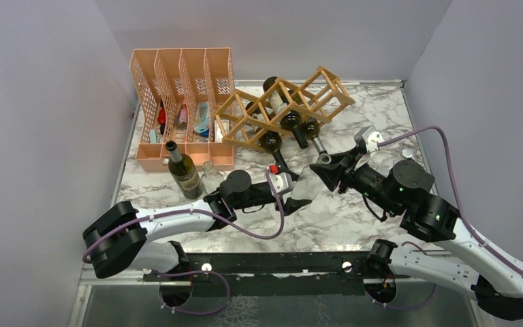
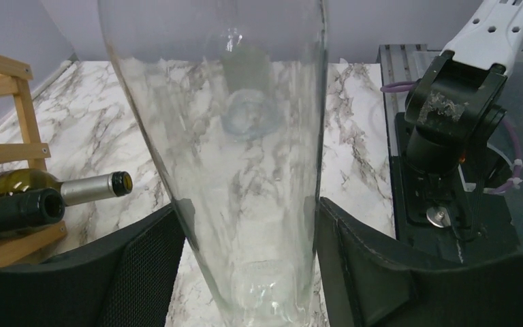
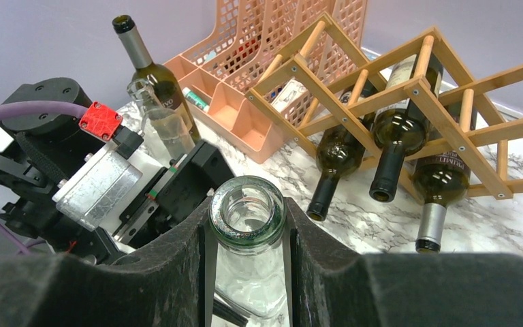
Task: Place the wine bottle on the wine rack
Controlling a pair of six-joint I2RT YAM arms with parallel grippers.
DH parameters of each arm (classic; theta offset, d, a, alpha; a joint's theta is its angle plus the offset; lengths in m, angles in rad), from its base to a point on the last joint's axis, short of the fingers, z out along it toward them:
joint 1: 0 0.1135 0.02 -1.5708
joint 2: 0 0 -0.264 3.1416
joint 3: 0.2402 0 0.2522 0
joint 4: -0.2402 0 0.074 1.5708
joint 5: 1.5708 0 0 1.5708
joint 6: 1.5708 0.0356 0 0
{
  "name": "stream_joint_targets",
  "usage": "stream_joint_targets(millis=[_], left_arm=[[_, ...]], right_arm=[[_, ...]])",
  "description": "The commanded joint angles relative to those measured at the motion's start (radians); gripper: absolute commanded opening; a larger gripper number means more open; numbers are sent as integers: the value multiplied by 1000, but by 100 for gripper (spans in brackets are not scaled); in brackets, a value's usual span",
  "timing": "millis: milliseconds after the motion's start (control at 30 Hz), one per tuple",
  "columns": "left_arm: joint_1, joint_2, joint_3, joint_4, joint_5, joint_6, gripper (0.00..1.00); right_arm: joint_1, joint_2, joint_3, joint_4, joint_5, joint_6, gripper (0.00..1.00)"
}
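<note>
Clear wine bottle (image 2: 238,191): colourless smooth glass, no label or writing visible. It sits at the centre of the top view, below the wine rack (image 3: 415,85) in the frame and apart from it, in none of its cells.

Right hand (image 3: 246,235): matte black fingers clamped on the neck just under the thick greenish lip; the mouth is open and round.

Left hand (image 2: 248,211): black textured pads lie against both sides of the glass body, gripping it.

Rack: pale wooden slats and round dowels forming diamond cells, at the upper centre of the top view. It holds three dark glass bottles, necks pointing down-frame.
- Bottle at right has a silver foil capsule (image 3: 430,228) and a label beginning "PRIMIT"; the rest is unreadable.
- Labels on the other two bottles are too small to read.

Green bottle (image 1: 182,174): upright at centre left, black cap, pale label, text illegible; a small clear bottle (image 3: 160,119) stands just beside it.

Orange organiser (image 1: 177,68): perforated plastic, upper left.

Table (image 1: 354,204): white marble pattern with grey veins.

Red tag (image 3: 100,120) on the left arm's wrist; no legible print.
</note>
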Motion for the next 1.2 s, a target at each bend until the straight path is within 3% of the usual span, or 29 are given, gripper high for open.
stream_joint_targets(millis=[0, 100, 200, 333, 867, 1167], left_arm=[[-3, 7, -18, 114, 15, 23, 62], [-1, 12, -2, 118, 3, 77, 33], [-2, 13, 15, 118, -18, 160, 0], [-1, 15, 37, 117, -76, 307, 0], [-2, 13, 121, 93, -151, 1177, 0], [-3, 12, 160, 46, -152, 1443, 0]], right_arm=[[5, -24, 57, 76, -32, 29, 1], [5, -26, 65, 52, -37, 42, 4], [4, -28, 78, -7, -22, 62, 37], [4, -30, 107, -106, 0, 85, 61], [4, 43, 267, -493, 72, 179, 64], [4, 83, 259, -499, 65, 193, 70]])
